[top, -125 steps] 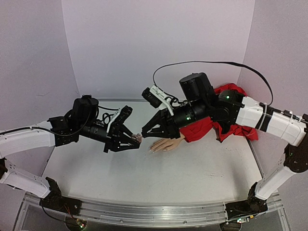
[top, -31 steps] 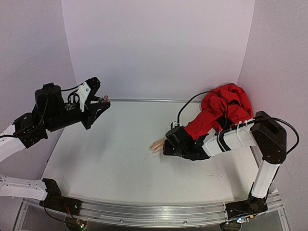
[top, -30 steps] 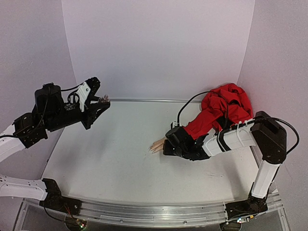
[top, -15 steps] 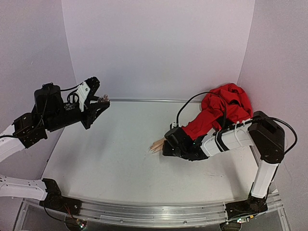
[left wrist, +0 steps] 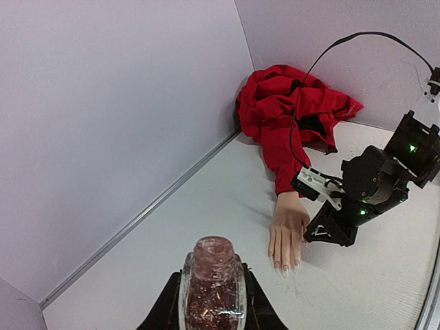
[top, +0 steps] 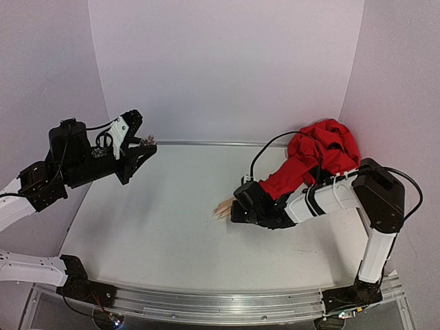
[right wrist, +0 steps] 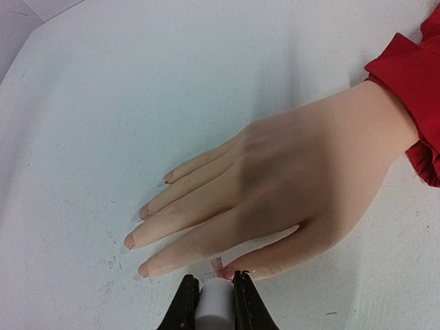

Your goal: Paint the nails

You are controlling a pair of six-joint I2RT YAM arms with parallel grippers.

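A pale peach mannequin hand (right wrist: 289, 179) with a red sleeve (top: 313, 161) lies palm down on the white table; its nails (right wrist: 130, 240) point left. It also shows in the top view (top: 225, 207) and the left wrist view (left wrist: 287, 230). My right gripper (right wrist: 215, 292) is shut on a white brush cap (right wrist: 216, 306), its brush tip at the thumb tip (right wrist: 234, 272), where there is pink polish. My left gripper (top: 146, 146) is raised at the far left, shut on an open glass bottle of pink glitter polish (left wrist: 212, 285).
The red fabric bunches into a heap (top: 326, 141) at the back right corner. A black cable (top: 275, 146) loops over it. White walls close the table at the back and sides.
Over 4 seconds the left gripper drew back up and left with the bottle, and the right gripper came down low beside the hand. In the last second the right gripper crept slightly left.
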